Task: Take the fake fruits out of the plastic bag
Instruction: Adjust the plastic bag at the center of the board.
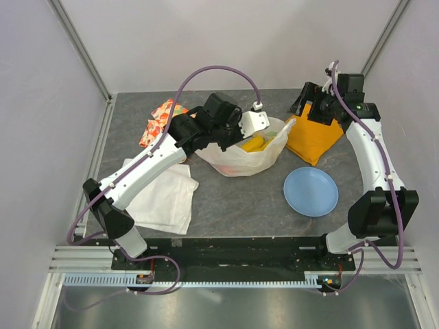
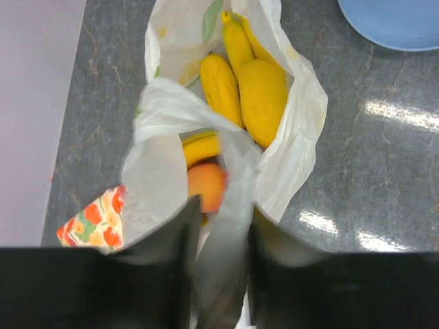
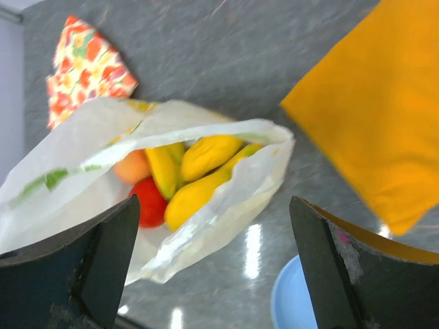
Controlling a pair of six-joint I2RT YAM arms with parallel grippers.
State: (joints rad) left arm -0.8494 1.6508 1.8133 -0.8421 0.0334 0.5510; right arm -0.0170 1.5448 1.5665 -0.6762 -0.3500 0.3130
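Left wrist view: the left gripper (image 2: pixel 221 219) pinches a crinkly translucent fold of the plastic bag (image 2: pixel 298 130), mid-table; glossy fake fruits (image 2: pixel 260 96) lie inside, while the right gripper (image 3: pixel 214 212) gapes wide, far right.

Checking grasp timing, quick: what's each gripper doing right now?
left gripper: closed on a fold of the plastic bag.
right gripper: open wide, holding nothing.
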